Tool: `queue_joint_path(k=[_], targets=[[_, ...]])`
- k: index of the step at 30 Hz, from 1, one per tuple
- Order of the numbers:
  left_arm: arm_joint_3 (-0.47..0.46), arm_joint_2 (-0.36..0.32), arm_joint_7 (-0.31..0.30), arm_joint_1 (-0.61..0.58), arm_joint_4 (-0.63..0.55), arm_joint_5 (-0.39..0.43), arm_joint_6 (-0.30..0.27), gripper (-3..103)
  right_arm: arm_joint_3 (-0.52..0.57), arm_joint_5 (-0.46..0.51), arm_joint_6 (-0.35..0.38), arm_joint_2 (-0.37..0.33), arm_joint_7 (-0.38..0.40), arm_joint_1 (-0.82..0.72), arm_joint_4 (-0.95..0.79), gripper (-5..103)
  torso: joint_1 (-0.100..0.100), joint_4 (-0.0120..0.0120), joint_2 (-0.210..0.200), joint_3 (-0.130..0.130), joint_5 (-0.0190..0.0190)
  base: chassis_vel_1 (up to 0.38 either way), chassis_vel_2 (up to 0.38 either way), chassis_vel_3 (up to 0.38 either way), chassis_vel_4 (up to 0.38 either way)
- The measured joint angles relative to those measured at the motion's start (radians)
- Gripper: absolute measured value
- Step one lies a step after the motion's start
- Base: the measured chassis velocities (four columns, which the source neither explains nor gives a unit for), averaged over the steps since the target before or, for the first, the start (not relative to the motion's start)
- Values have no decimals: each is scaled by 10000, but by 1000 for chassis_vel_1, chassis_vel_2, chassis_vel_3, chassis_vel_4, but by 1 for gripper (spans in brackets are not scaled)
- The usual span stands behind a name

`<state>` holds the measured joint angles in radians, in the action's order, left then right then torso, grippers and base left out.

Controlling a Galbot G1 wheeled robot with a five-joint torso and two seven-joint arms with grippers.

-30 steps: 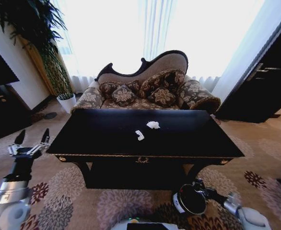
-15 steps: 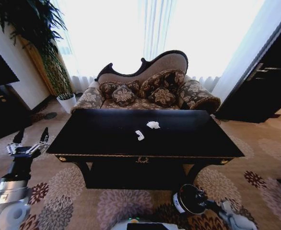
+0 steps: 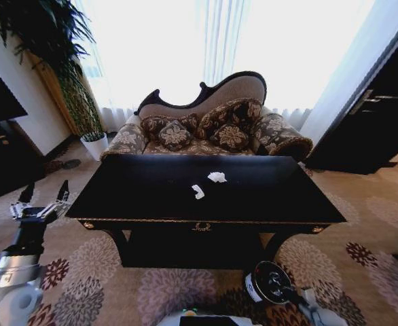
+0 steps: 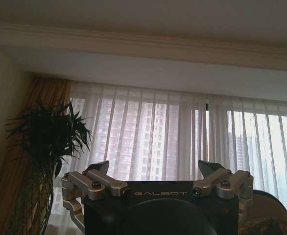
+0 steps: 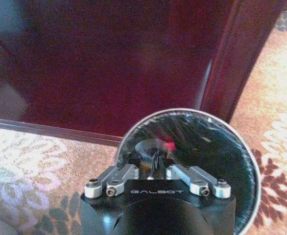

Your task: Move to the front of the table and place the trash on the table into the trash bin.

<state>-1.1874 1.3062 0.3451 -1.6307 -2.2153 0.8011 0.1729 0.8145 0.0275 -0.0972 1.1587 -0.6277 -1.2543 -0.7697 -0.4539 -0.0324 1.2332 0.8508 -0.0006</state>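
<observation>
Two white paper scraps (image 3: 208,183) sit near the middle of the table (image 3: 151,197): one crumpled ball toward the sofa (image 3: 206,125), one thinner strip just beside it, nearer you. They lie close together but apart, not touching.

Bin (image 3: 269,282) stands on the carpet (image 3: 104,278) at the table's front right, by the curved leg, much lower than the top. From the right wrist cam you look straight down into it: round rim (image 5: 253,161), dark liner, w/ something silver-ish and a red spot (image 5: 171,146) at the bottom. Can't make out more than that.

Right gripper (image 5: 155,166) hangs directly over the bin's mouth, fingers drawn in till the tips nearly meet, nothing between them. In the head view you catch its arm (image 3: 314,314) at the lower edge, next to the bin, and its fingers against the bin's mouth.

Left gripper (image 3: 41,197) is parked out to the left of the table, off the corner and above the carpet, pointing up. Fingers spread wide, nothing held. Left wrist cam confirms: both fingertips (image 4: 100,168) stand far apart against the curtains (image 4: 153,137), w/ a plant (image 4: 45,142) off to one side.

Table top is glossy black, gold emblem (image 3: 201,227) on the front apron, centred ahead of you. Plant pot (image 3: 94,145) sits on the floor by the sofa's left end.
</observation>
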Motion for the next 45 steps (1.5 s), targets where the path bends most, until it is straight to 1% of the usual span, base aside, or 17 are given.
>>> queue_joint_path(k=[1, 3, 4, 7, 9, 12, 14, 17, 20, 22, 28, 29, 31, 33, 37, 41, 45], targets=[[21, -3, 1, 12, 14, 0, 4, 100, 2, -3, 2, 39, -6, -26, -71, 22, 0, 0, 0, 0, 3, 0, 0, 0, 0], [46, -10, 2, 36, 33, 5, 7, 100, 3, -14, 6, 97, -12, -68, -173, 33, 0, -1, 0, 0, 3, 0, 0, 0, 0], [46, -10, 2, 36, 33, 5, 7, 100, 3, -14, 6, 97, -12, -68, -173, 33, 0, -1, 0, 0, 3, 0, 0, 0, 0], [24, -51, 2, 60, 62, 75, 9, 100, 25, -119, 0, 184, -84, -125, -300, 49, 1, 0, 0, 0, 3, 0, 0, 0, 0], [16, -54, 2, 61, 65, 82, 9, 100, 31, -130, -3, 197, -99, -142, -329, 49, 0, 0, 0, 0, 2, 0, 0, 0, 0], [-40, -55, 2, 62, 49, 128, 10, 100, 84, -419, -18, 351, -120, -372, -839, 65, 0, -1, 0, 0, 3, 0, 0, 0, 0], [-47, -50, 2, 59, 30, 138, 11, 100, 109, -524, -28, 386, -124, -424, -979, 65, 0, -1, 0, 0, 3, 0, 0, 0, 0], [-85, -8, 3, 12, -101, 172, 11, 100, 350, -752, -84, 555, -435, -733, -1914, 82, 1, 0, 0, 0, 4, 0, 0, 0, 0], [-127, 23, 2, -33, -167, 190, 11, 100, 547, -639, -266, 572, -629, -974, -2479, 93, 0, 2, 0, 0, 2, 0, 0, 0, 0], [-209, 34, 3, -75, -231, 293, 11, 100, 649, -117, -433, 611, -728, -1479, -3224, 97, 0, 2, 0, 0, -1, 0, 0, 0, 0], [-364, 121, 6, -5, -265, 424, -5, 100, 1285, 1070, -388, 1040, -1939, -2903, -5567, 100, 1, 0, 1, -1, 2, 0, 0, 0, 0], [-364, 121, 6, -5, -265, 424, -5, 100, 1285, 1070, -388, 1040, -1939, -2903, -5567, 100, 1, 0, 1, -1, 2, 0, 0, 0, 0], [-209, 325, 5, 41, -354, 372, -10, 100, 1727, 1681, -339, 1136, -2709, -3430, -6520, 100, 1, -2, 1, -1, 2, 0, 0, 0, 0], [-178, 361, 5, 44, -372, 350, -10, 100, 1798, 1775, -332, 1138, -2812, -3488, -6642, 100, 0, -2, 1, -1, 2, 0, 0, 0, 0], [8, 738, 9, -3, -559, 76, -11, 100, 2858, 2553, -241, 1016, -3875, -3894, -8290, 100, 1, -1, 0, 0, 2, 0, 0, 0, 0], [-137, 803, 8, -71, -647, 64, -11, 100, 3453, 3072, -216, 880, -4527, -3956, -9137, 100, 1, 0, 1, 0, 3, 0, 0, 0, 0], [-256, 807, 6, -128, -677, 69, -10, 100, 4089, 3542, -166, 782, -4913, -3879, -9878, 100, 0, -1, 0, 0, 4, 0, 0, 0, 0]])
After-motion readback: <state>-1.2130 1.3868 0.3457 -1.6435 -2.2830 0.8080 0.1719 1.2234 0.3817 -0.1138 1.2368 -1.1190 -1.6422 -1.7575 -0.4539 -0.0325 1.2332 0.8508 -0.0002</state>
